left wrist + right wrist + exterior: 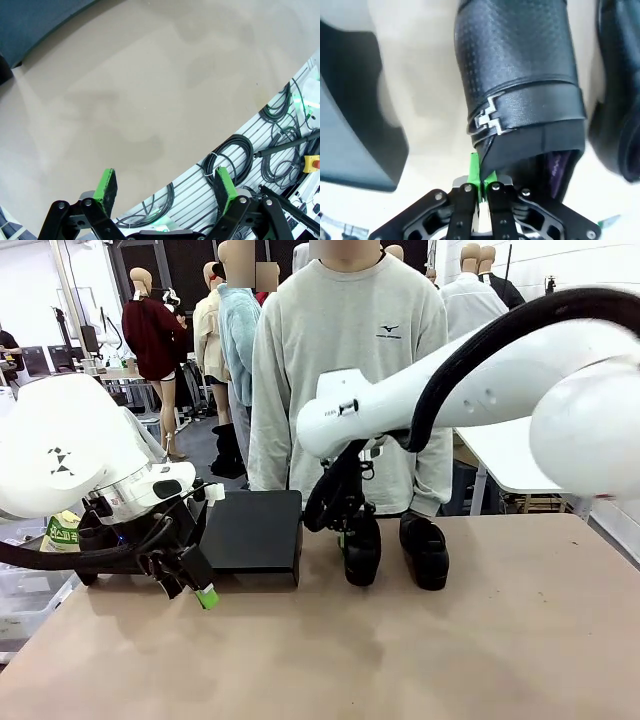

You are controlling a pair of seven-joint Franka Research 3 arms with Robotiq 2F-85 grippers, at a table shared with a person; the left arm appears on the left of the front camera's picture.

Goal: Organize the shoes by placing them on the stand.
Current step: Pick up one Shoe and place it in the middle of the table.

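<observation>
- Two matte black, rounded-toe slip-on shoes (362, 562) (427, 555) stood side by side, far centre.
- One low, flat, rectangular black stand platform (252, 530) sat left of them.

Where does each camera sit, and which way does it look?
Front: between the arms, facing the person across the table; both arms show.
Left wrist: on the left arm, looking down at the table; left gripper open.
Right wrist: on the right arm, looking at the shoe; right gripper pinches it.
Shared: front and right wrist both show that shoe and stand.

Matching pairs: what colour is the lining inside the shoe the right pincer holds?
Purple, inside the shoe; right wrist view shows it best.
</observation>
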